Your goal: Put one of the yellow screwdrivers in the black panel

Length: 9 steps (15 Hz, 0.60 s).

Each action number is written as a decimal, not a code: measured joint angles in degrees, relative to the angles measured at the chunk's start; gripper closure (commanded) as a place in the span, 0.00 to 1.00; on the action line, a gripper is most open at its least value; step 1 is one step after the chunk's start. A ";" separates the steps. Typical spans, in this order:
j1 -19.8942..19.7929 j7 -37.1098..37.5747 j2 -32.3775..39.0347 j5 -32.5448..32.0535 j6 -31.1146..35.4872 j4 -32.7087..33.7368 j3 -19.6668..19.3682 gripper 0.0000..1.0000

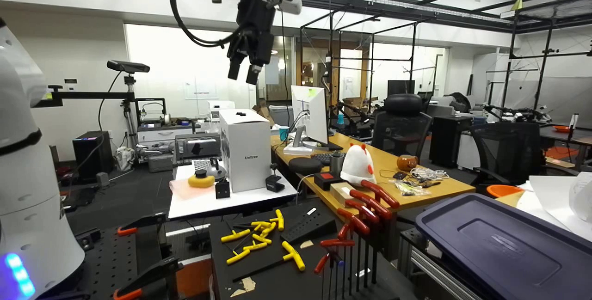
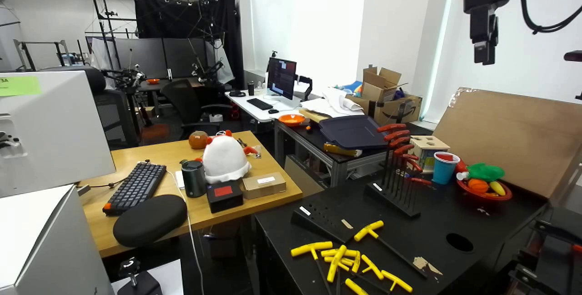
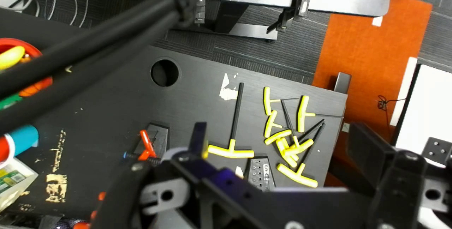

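Several yellow T-handled screwdrivers lie on the black table, most in a loose pile (image 2: 337, 264). A longer yellow screwdriver (image 3: 231, 152) lies apart from them, its dark shaft flat on the tabletop. Beside it is a black panel (image 2: 320, 225) with bare holes, partly hidden behind the gripper in the wrist view. Farther along stands another black rack panel (image 2: 392, 201), red T-handles (image 1: 370, 204) upright in it. High above the table hangs my gripper (image 1: 243, 73), its fingers wide apart in the wrist view and holding nothing.
A red bowl (image 2: 486, 197) of toy food, a blue cup (image 2: 443, 170) and a wooden box (image 2: 427, 149) stand past the red-handled rack. A round hole (image 3: 165, 73) cuts the tabletop. A wooden desk (image 2: 273, 198) stands close to the black table.
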 measured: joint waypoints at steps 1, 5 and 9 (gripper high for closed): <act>0.01 0.02 2.24 0.93 2.00 0.00 0.09 0.00; 0.02 0.02 12.45 5.48 10.02 0.41 0.55 0.00; -0.29 0.02 22.82 10.47 15.80 2.16 1.32 0.00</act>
